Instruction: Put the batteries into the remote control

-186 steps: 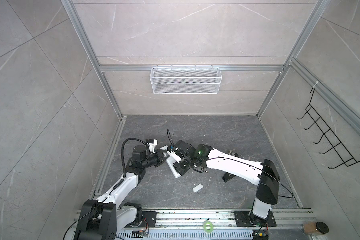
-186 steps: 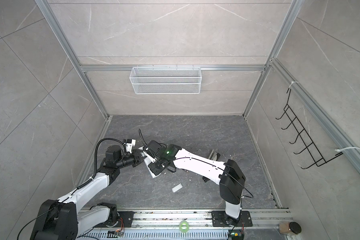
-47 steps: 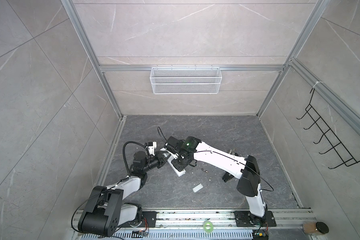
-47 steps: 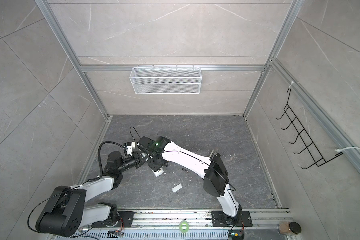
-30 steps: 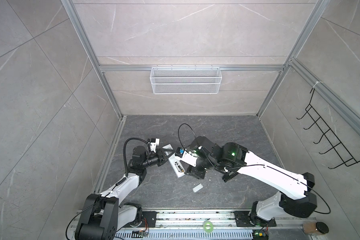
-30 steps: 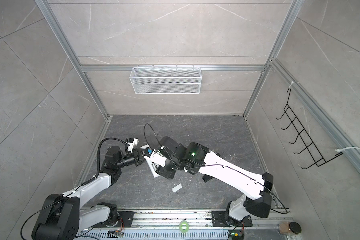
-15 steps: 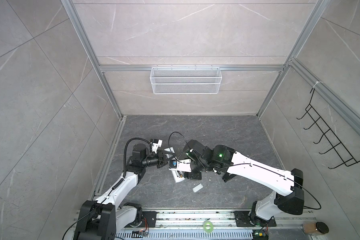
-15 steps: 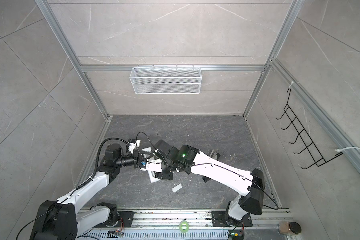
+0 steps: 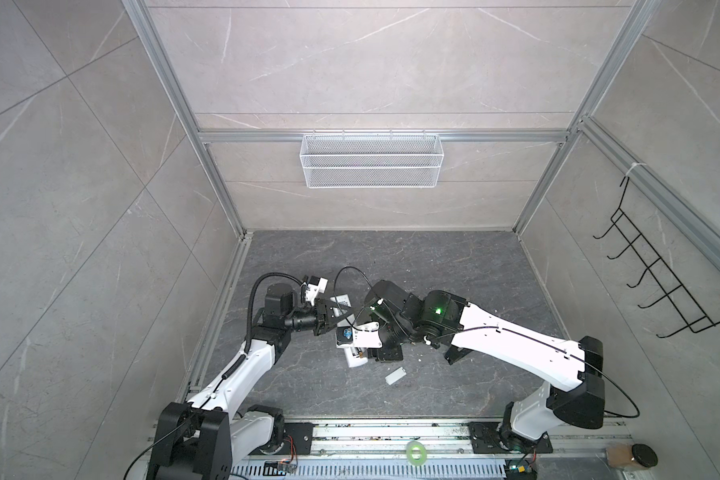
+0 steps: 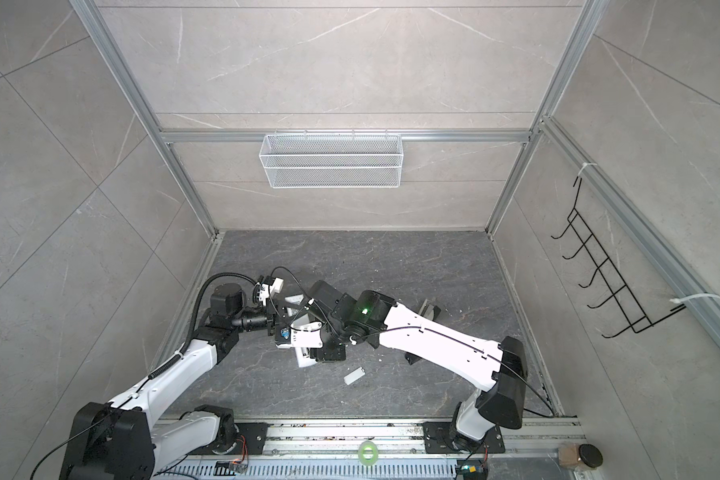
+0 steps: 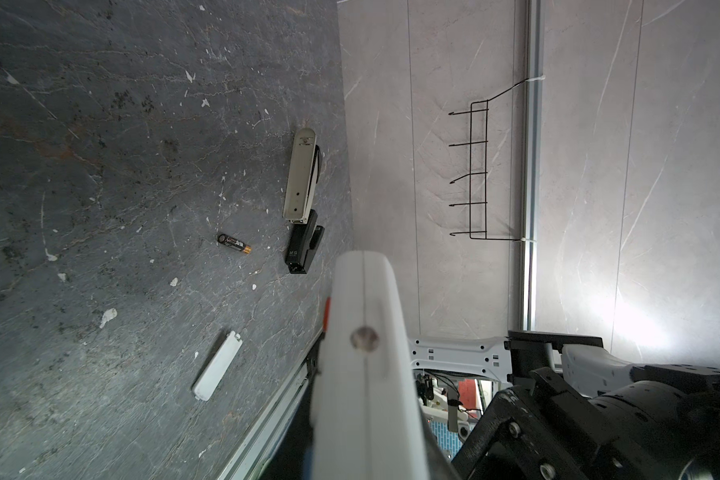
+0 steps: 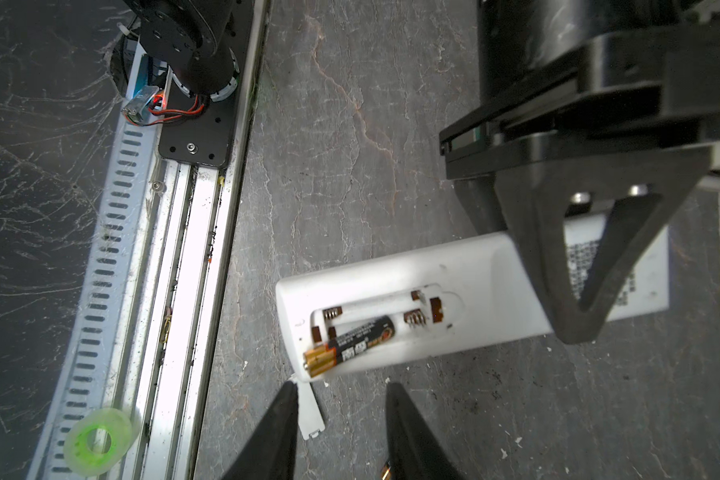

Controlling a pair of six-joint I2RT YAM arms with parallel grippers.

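Note:
The white remote control hangs tilted above the floor with my left gripper shut on its middle; it also shows in both top views. Its back compartment is open, and one of the batteries lies askew in it, gold end sticking out over the remote's end. My right gripper hovers just off that end, open, with nothing between its fingers. The other of the batteries lies loose on the floor. In the left wrist view the remote control fills the foreground and hides the jaws.
The loose white cover lies on the dark floor below the remote. A stapler lies toward the right wall. A green tape roll sits on the front rail. White crumbs are scattered on the floor.
My right arm has folded back leftward and its jaws have narrowed, ending just off the remote's open end. The left gripper keeps its hold on the remote.

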